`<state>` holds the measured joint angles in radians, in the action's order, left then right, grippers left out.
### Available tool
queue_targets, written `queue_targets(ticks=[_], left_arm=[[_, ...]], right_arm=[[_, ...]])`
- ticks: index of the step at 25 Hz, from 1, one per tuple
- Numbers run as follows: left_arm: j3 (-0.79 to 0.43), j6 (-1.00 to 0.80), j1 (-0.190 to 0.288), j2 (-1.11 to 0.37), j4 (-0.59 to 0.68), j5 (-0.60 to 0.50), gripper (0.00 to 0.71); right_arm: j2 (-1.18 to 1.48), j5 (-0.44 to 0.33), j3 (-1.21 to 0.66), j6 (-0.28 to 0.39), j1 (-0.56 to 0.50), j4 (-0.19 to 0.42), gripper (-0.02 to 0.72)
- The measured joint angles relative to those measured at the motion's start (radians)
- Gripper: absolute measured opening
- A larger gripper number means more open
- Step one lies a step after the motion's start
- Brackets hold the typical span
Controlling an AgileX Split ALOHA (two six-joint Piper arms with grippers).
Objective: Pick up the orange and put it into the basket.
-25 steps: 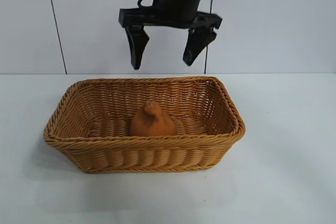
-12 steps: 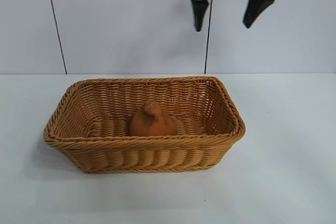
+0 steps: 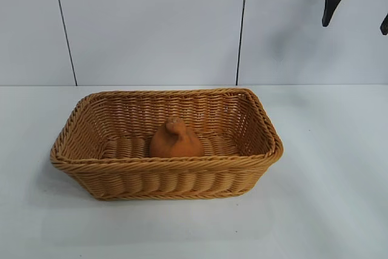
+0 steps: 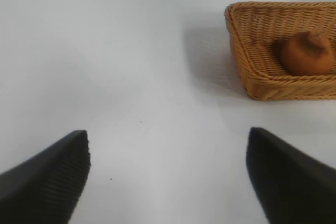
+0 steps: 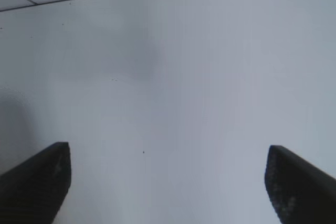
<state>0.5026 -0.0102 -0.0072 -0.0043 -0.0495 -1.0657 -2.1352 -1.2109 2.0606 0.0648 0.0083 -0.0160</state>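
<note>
The orange point(image 3: 176, 139), a dull brownish lump with a knobby top, rests on the floor of the tan wicker basket point(image 3: 163, 163) at the middle of the white table. My right gripper point(image 3: 355, 23) is high at the upper right edge of the exterior view, well clear of the basket, open and empty. In its wrist view the right gripper point(image 5: 168, 156) has only bare table between its fingers. My left gripper point(image 4: 168, 145) is open and empty over bare table, with the basket point(image 4: 231, 24) and the orange point(image 4: 307, 53) some way off.
The white table point(image 3: 327, 198) surrounds the basket on all sides. A pale panelled wall point(image 3: 151, 28) with dark vertical seams stands behind it.
My right gripper has risen from above the basket and swung off to the upper right, staying open. The orange and the basket have not moved.
</note>
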Motion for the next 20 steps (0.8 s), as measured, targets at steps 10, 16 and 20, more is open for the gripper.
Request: queue_targets(ticks=[10, 16, 20], left_arm=[[0.0, 0.0, 0.0, 0.0, 0.0, 0.001, 0.581], [0.0, 0.0, 0.0, 0.0, 0.0, 0.001, 0.581], [0.0, 0.0, 0.0, 0.0, 0.0, 0.001, 0.581]], right_arm=[[0.276, -0.002, -0.452, -0.029, 0.001, 0.047, 0.685], [0.651, -0.008, -0.906, -0.055, 0.001, 0.016, 0.684], [0.908, -0.009, -1.123, -0.056, 0.001, 0.005, 0.684]])
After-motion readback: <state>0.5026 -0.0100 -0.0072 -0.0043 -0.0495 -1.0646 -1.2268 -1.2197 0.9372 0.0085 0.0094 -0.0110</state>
